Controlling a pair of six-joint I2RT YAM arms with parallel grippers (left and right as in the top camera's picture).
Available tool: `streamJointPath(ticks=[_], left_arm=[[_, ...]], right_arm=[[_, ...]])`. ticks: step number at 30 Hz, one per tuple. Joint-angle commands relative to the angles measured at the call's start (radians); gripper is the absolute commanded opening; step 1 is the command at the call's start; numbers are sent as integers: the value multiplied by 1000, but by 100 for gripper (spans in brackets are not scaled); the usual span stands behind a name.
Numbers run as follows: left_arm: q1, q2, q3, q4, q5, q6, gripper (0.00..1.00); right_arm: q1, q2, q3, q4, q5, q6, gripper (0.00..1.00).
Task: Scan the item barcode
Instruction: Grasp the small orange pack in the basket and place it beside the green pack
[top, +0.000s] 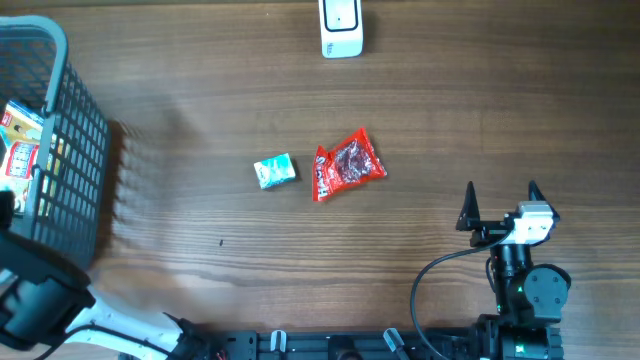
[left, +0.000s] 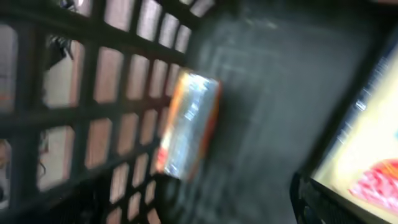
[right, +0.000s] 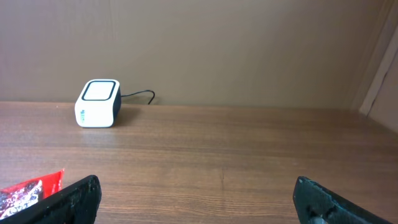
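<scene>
Two packets lie on the open table (top: 420, 90), near each other but apart: a red packet (top: 348, 165) and, to its left in the overhead view, a smaller teal packet (top: 274, 171). Each has its long axis running roughly left to right, slightly tilted. One white scanner (top: 341, 28) stands well beyond them at the far edge. One dark basket (top: 85, 130) sits at the left and holds several packs, among them an orange-and-silver one (left: 188, 124) leaning on its mesh wall. The right gripper (top: 501, 190) rests with jaws spread wide, holding nothing. The left arm (top: 40, 300) reaches into the basket; its wrist view is blurred, but its jaws stand open
</scene>
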Motion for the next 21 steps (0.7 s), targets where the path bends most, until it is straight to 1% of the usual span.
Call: streamJointPath(ticks=[1,3,4,6,14,15,16,18,20,21], left_arm=[[45,-6,-38,42,-25,6,90],[56,-6,-82,120,45,109,90],[57,-6,-104,155,85,130,91],[57,-5,-134,198,107,129,91],[57,0,-216,292,108,130,91],[57,0,-216,296,108,130,88],[57,0,-216,298,108,130,79],[57,0,-216,298,108,130,67],[57,0,-216,298,108,130,63],[57,0,-216,298,108,130,58]], right_arm=[[3,-6,-1,3,10,13,100],[3,-6,-1,3,10,13,100],[3,-6,-1,3,10,13,100],[3,-6,-1,3,10,13,100],[3,-6,-1,3,10,13,100],[3,-6,-1,3,10,13,100],[3,-6,-1,3,10,13,100],[3,-6,-1,3,10,13,100],[3,-6,-1,3,10,13,100],[3,-6,-1,3,10,13,100]])
